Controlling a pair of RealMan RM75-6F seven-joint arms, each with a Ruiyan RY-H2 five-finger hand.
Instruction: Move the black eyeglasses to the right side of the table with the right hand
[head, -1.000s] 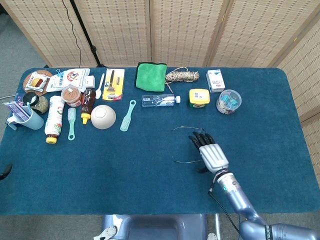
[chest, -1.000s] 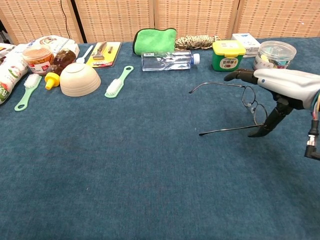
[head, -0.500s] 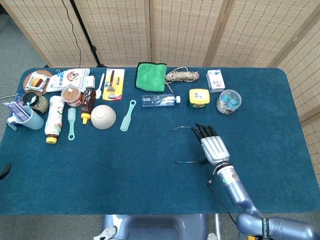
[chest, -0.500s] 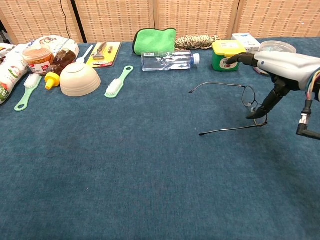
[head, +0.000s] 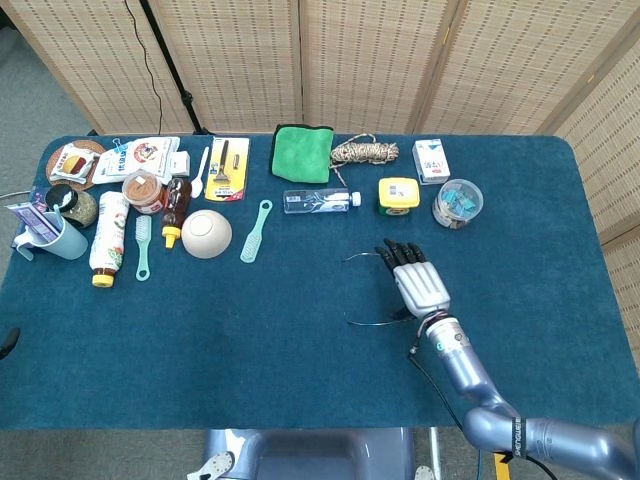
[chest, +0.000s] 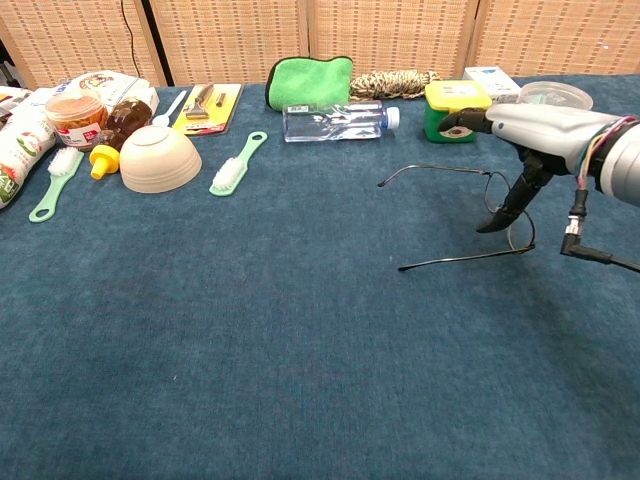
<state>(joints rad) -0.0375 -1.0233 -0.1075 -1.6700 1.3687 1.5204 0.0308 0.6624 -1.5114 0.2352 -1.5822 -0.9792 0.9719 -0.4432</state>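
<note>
Our right hand (chest: 535, 135) hovers over the lens end of the black eyeglasses (chest: 470, 215), fingers spread and holding nothing. The glasses lie mid-table, arms pointing left (away from where they must go). Only a fingertip of our left hand is seen.

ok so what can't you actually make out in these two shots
- Whether the right hand grips the black eyeglasses: in the head view the hand covers the lenses; in the chest view the thumb overlaps the frame, contact unclear.
- Left hand: only a fingertip shows, at the head view's left edge.
- White box label: too small to read.
</note>
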